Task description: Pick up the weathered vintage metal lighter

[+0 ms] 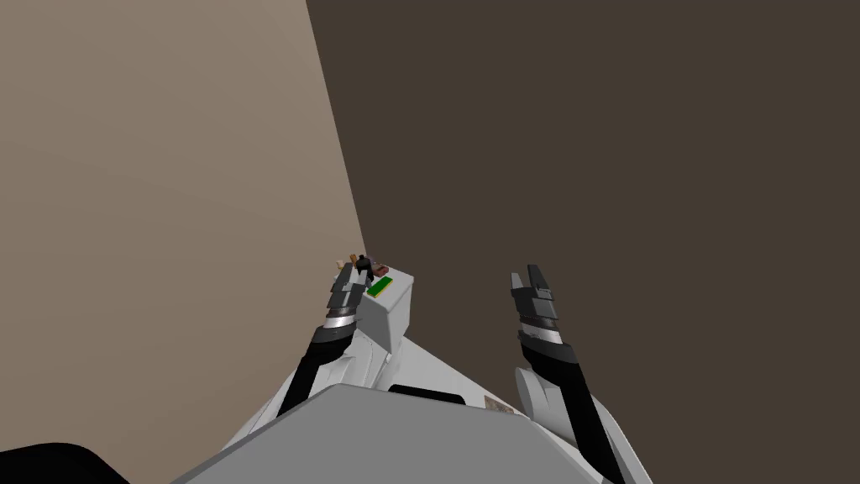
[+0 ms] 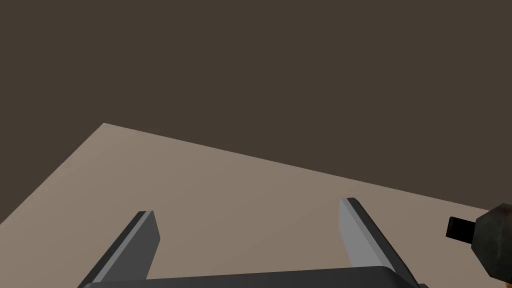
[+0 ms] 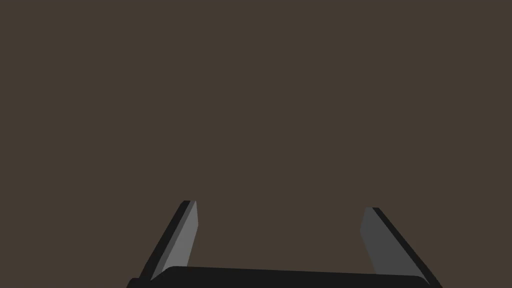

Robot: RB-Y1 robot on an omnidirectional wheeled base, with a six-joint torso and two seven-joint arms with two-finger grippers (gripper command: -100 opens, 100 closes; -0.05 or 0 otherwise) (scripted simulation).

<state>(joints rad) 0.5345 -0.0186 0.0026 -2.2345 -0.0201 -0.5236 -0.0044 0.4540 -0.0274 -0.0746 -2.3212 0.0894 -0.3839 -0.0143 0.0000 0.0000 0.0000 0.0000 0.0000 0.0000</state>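
Left end effector (image 2: pixel 247 206) gaping, empty; dark rust-flecked lighter (image 2: pixel 492 240) just outside its fingers (image 2: pixel 357 235).

Dark rusty lighter (image 2: pixel 492 240), atop white cabinet (image 1: pixel 393 313)

White boxy table (image 1: pixel 391 323), set where a tan surface (image 1: pixel 168 210) meets a dark brown surface (image 1: pixel 588 168). On top: flat green piece (image 1: pixel 380 286) by the near edge; small red-brown thing (image 1: pixel 381 270) at the far edge; tiny pale bit (image 1: pixel 339 264) at the far left corner. Dark brown area (image 1: pixel 50 464) past the tan surface.
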